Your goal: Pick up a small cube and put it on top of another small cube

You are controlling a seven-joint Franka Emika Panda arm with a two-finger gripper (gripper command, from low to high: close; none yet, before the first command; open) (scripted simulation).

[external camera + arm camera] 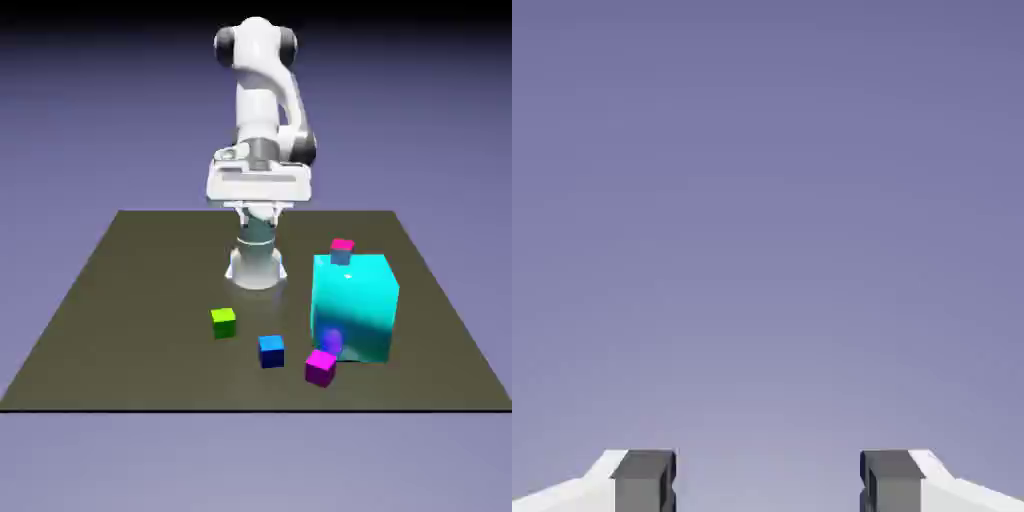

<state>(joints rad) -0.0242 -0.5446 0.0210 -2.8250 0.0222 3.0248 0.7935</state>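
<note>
- Green cube point(223, 321) sits alone on the tabletop point(120, 300), well below my tool point(768, 480) and nearer the camera.
- Blue cube point(271, 350) and magenta cube point(320, 367) lie near it, the magenta one beside the cyan block point(355, 305).
- My tool's fingers point(644, 480) stand wide apart, holding nothing, facing only backdrop.
</note>
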